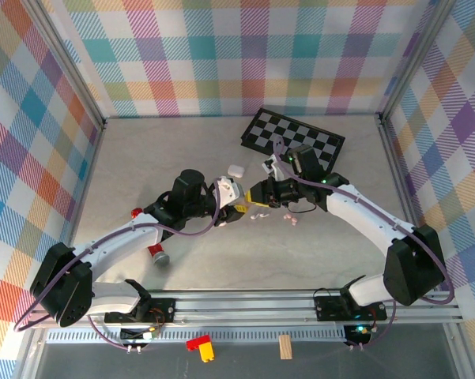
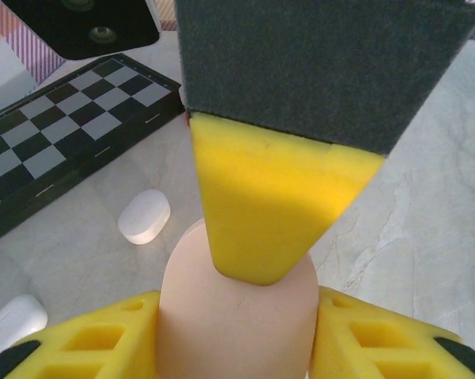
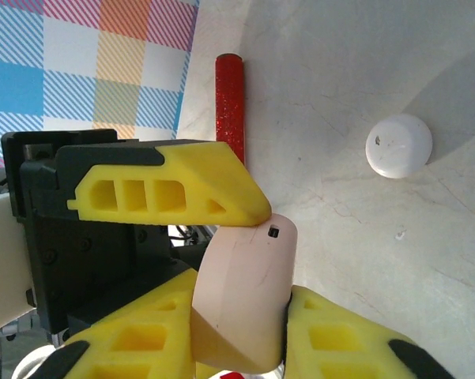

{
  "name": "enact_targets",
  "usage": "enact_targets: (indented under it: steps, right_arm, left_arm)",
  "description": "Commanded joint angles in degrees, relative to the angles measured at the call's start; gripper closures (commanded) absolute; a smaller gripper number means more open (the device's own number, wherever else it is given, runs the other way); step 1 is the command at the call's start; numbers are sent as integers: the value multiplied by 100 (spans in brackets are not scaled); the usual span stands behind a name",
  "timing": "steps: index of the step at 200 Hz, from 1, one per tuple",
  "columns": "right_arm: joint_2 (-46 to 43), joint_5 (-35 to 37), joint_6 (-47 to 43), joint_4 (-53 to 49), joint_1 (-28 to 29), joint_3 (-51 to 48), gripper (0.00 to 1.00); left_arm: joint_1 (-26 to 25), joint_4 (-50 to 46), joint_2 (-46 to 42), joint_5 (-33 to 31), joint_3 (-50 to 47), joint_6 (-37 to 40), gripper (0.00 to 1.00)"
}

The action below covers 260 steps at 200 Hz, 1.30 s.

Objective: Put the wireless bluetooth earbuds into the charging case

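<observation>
Pinching one closed pink case (image 2: 237, 316): left fingers (image 2: 134, 316) and right fingers (image 3: 316, 304).

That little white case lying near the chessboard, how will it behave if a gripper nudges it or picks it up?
The white case looks smooth and glossy, so it would probably slide on the table and might slip from a pinch. Its rounded pebble shape lies flat, so it likely skids or spins rather than rolls. It seems hard and light.
</observation>
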Motion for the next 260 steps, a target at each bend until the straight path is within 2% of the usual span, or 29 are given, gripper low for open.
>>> enact_targets:
  steps: [1,18,38,55,81,107,150,173,214,260]
  right_arm:
    - [-132,-45,138,142,-22,61,78]
    - [-279,-285,397,534,-105,-78,78]
    - [-457,-634,785,1025,-252,-284,78]
    - [-641,-973,1283,1699,-383,-528,79]
    - [-780,-1548,2485,3281,-605,-953,80]
    - [-781,-1840,3458,4555,-690,-1153,81]
    - [-715,-1768,4945,6084,-699,-1303,81]
    - [-629,-1655,5441,6711,-697,-1392,81]
    - [-244,-1472,6505,8202,-691,-1577,82]
    - [-209,-1432,6542,8241,-682,-1595,83]
  left_arm:
    - [-63,456,-151,13,61,-108,47]
    - [-33,875,-177,104,-57,-394,31]
    - [45,1471,-310,289,-269,-768,17]
    - [170,2361,-425,500,-576,-1218,14]
    - [378,4067,-297,868,-1011,-2073,13]
    - [456,5453,36,1204,-1208,-2730,14]
    - [456,6351,470,1256,-1262,-2709,15]
    - [456,6983,734,1350,-1251,-2809,22]
    - [458,7041,887,1456,-1041,-2917,27]
    - [456,7038,937,1441,-895,-2983,38]
